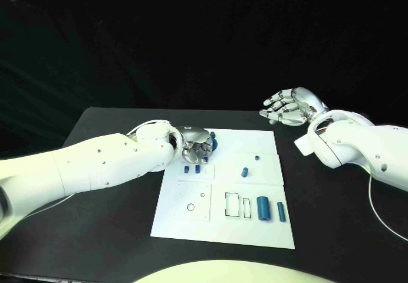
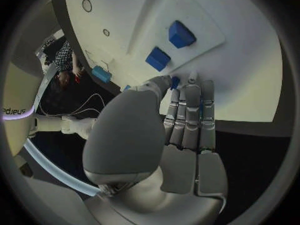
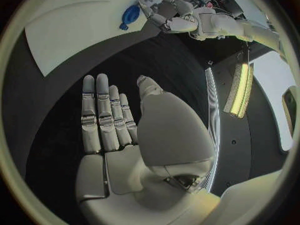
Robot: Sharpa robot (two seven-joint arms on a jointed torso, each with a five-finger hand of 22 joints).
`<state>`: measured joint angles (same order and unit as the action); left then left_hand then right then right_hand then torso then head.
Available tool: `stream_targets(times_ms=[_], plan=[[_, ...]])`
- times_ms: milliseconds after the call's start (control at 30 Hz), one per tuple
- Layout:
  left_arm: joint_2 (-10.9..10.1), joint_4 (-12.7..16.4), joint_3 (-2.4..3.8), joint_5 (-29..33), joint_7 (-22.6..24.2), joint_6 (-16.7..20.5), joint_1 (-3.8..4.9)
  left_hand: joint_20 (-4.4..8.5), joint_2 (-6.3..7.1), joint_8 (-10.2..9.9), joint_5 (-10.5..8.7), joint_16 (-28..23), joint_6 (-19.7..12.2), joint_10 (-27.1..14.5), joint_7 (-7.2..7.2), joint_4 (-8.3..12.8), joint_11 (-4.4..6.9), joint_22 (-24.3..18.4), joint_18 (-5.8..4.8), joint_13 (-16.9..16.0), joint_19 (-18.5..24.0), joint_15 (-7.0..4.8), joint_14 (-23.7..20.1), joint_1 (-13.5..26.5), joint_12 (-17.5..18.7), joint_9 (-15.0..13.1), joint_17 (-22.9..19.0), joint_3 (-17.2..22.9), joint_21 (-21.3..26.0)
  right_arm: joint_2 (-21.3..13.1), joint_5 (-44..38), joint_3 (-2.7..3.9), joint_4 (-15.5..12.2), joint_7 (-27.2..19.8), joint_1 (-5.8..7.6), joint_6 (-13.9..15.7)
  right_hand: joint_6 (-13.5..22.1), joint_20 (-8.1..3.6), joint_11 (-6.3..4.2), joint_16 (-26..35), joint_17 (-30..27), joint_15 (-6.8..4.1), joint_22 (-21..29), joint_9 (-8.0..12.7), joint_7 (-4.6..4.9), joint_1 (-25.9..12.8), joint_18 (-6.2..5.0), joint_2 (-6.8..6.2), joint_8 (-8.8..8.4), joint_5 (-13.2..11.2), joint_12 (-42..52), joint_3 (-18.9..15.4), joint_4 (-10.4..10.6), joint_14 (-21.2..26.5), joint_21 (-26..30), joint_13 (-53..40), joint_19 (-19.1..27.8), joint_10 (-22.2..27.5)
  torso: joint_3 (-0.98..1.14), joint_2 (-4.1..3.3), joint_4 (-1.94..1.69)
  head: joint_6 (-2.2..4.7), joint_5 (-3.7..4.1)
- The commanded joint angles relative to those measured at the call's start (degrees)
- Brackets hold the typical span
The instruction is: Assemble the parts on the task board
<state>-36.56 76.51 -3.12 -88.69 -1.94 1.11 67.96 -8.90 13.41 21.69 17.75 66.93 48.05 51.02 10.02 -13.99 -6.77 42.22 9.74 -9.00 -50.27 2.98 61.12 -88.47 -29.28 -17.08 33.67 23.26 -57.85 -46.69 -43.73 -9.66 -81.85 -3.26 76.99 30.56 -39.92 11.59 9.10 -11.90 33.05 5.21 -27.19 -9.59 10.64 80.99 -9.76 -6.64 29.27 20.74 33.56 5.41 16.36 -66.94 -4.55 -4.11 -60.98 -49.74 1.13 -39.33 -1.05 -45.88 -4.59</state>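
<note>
left hand (image 1: 197,147) at the task board (image 1: 255,227) 11 o'clock corner pinches a small blue part (image 2: 175,81), probably for seating; right hand (image 1: 288,106) empty, fingers spread, parked clear.

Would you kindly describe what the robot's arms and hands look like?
Both arms are smooth white shells with small dark dots. Each ends in a silver, segmented, many-fingered robot hand: left hand, right hand. A thin white cable loops at the left wrist; another trails under the right arm.

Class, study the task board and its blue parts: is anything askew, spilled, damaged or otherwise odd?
Nothing stands out. The task board lies flat and looks undamaged, with blue parts resting on it, none seen off the board. The left robot hand pinches a small blue part at the board's far edge; the right robot hand hovers open beside the board.
</note>
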Motion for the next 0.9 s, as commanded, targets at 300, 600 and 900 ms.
stream_targets(times_ms=[300,600,900], plan=[[0.46,-0.12,-0.04,-0.32,0.49,-1.12,-0.06,0.68,-0.31,0.13,-0.25,6.95,3.13,3.95,-1.05,1.65,1.16,2.58,0.64,-0.52,-0.08,-1.03,6.31,-0.46,-1.43,-0.02,9.28,1.91,-2.68,0.03,-0.42,0.01,-0.1,-0.71,-0.03,-0.9,-0.4,-0.01,-0.02,0.21,-0.1,0.23,0.08,0.09,2.52,0.48,-0.61,-0.16,-0.39,0.0,-0.35,0.34,0.16,-0.18,-0.19,0.06,-0.27,-0.49,-0.02,0.04,0.03,-0.15,0.01],[0.46,-0.06,-0.04,-0.45,-0.36,-1.53,-0.08,2.09,-1.94,0.56,-3.19,12.79,7.28,8.07,-2.0,5.98,2.62,9.45,-0.38,-1.48,-4.02,-2.39,12.7,-1.2,-1.95,-1.05,19.24,4.87,-8.62,0.02,-0.42,0.01,-0.12,-0.7,-0.03,-0.9,-0.47,-0.01,-0.02,0.23,-0.1,0.24,0.12,0.11,2.52,0.41,-0.61,-0.14,-0.39,0.01,-0.42,0.38,0.19,-0.21,-0.19,0.1,-0.27,-0.59,-0.04,-0.03,0.0,-0.18,0.09],[0.43,-0.09,-0.03,-0.4,-0.31,-0.74,-0.09,2.19,-2.0,-0.17,-3.94,13.19,6.94,7.94,-1.82,7.04,2.46,10.32,-0.48,-1.68,-4.07,-2.32,12.94,-0.81,-1.65,-1.05,19.57,5.83,-9.42,0.02,-0.4,0.01,-0.13,-0.75,-0.03,-0.86,-0.49,0.0,-0.02,0.25,-0.1,0.24,0.14,0.12,2.52,0.34,-0.61,-0.13,-0.4,0.01,-0.46,0.39,0.21,-0.22,-0.19,0.13,-0.27,-0.63,-0.06,0.0,0.0,-0.18,0.11]])
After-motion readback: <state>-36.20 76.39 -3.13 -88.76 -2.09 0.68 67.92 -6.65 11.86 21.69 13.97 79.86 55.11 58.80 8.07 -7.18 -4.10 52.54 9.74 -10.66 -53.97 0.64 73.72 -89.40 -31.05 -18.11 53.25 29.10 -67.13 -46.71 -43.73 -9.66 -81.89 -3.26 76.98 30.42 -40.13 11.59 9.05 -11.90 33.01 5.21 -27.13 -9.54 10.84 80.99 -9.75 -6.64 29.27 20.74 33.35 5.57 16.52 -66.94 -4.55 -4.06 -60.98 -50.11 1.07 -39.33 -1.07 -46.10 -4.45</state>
